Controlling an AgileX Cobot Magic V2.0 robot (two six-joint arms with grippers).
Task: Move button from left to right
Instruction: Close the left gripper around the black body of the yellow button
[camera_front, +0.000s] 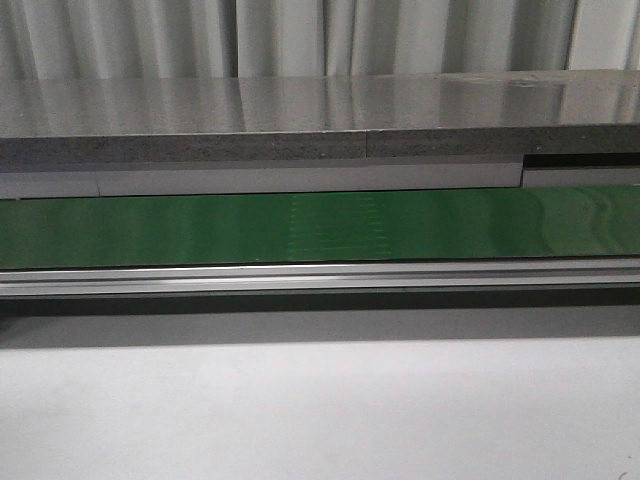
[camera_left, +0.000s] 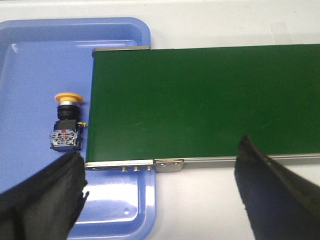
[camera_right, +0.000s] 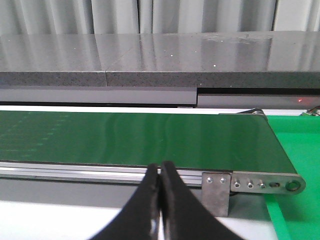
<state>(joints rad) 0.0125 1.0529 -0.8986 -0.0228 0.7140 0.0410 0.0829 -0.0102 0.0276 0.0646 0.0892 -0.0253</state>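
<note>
Blue tray: button on side, cap away from left tool.

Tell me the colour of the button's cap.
Yellow-orange, on the button lying in the blue tray; left wrist view shows it best.

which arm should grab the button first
Left. Its open gripper hangs well above the button, which lies in the blue tray beside the belt end. The right gripper is shut at the belt's other end, no button in sight.
</note>
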